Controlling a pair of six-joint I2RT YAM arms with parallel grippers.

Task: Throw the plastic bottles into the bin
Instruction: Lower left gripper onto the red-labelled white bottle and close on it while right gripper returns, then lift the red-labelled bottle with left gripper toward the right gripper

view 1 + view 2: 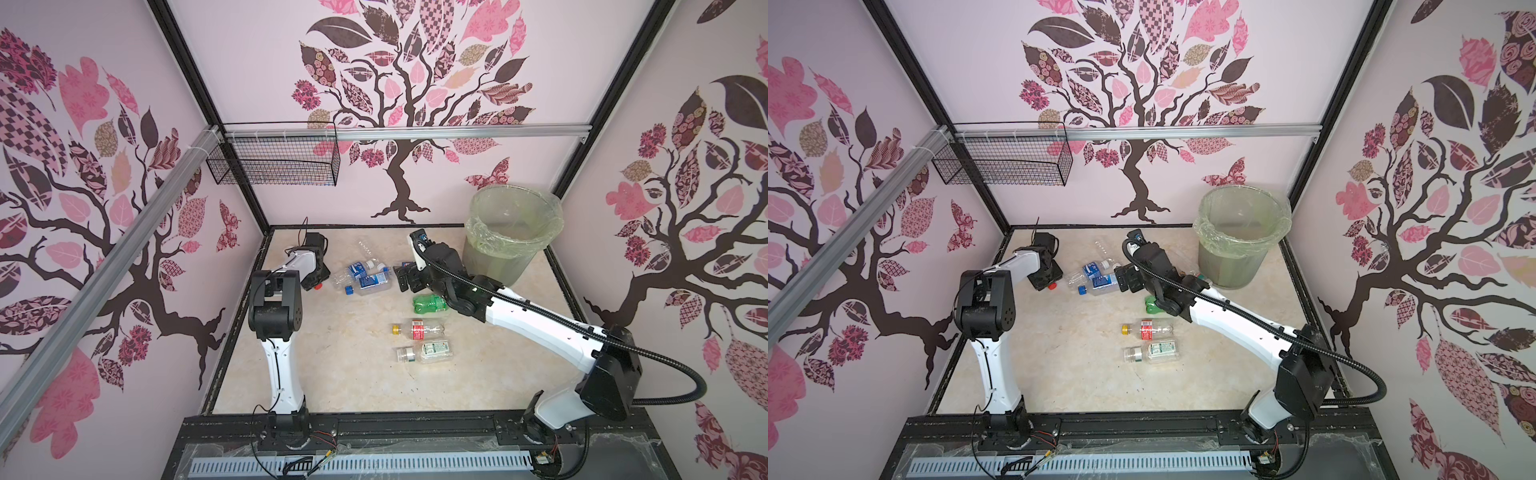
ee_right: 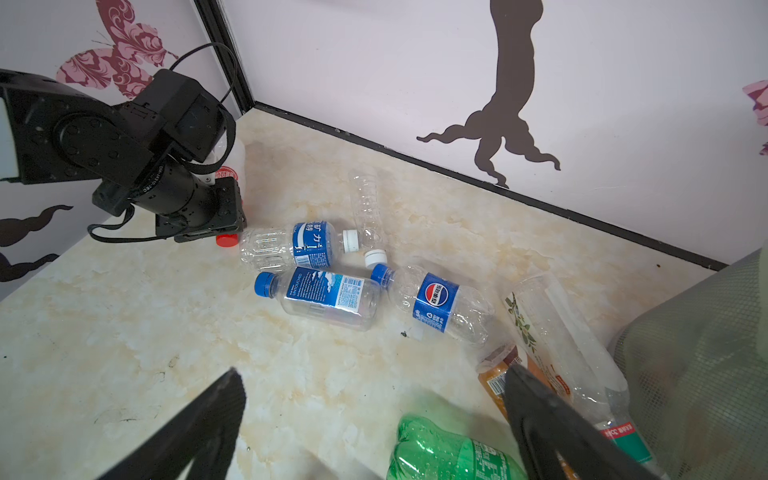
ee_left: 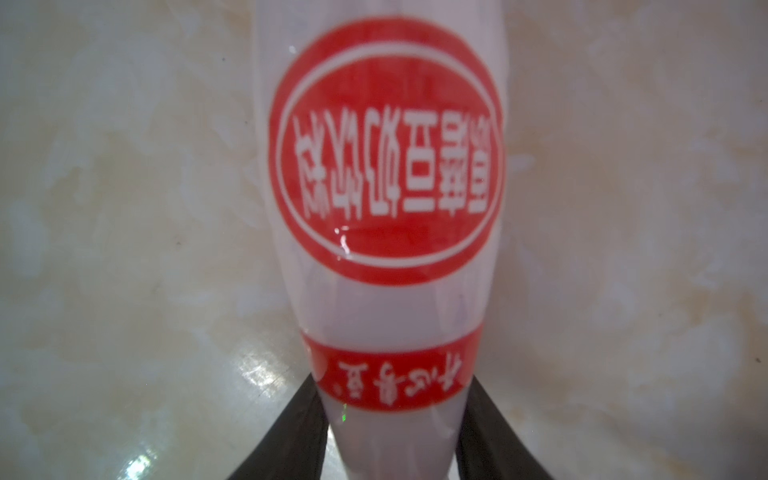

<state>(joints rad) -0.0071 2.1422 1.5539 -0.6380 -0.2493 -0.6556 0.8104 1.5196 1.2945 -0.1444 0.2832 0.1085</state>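
A: Far left first. Your left gripper (image 3: 392, 386) is down on the table (image 1: 332, 386), close to the left wall (image 1: 239, 266); its fingers (image 3: 291, 436) sit against both sides of the white bottle (image 3: 386, 166) at its narrow end. The bottle lies flat, and its red cap (image 1: 318, 286) shows at the gripper's near side.

B: That hold is on a smooth, tapering body; I judge it could slip out or swing as you lift. The wall leaves that wrist little room, so rise straight before you turn; the near left of the table is bare.

A: Next, the blue-labelled bottles (image 1: 368, 279) lie bunched and touching. A low carry would scatter them, so go over them, not through.

B: Your right gripper (image 2: 376, 374) hangs spread wide with nothing in it, high above the table. The right arm (image 1: 540, 328) lies across your way to the bin (image 1: 519, 266), so the two arms could meet there.

A: The bin stands in the far right corner, with its rim well above the table; let go short and the bottle strikes the rim and drops back. More bottles lie against its foot, so there is no room low down there.
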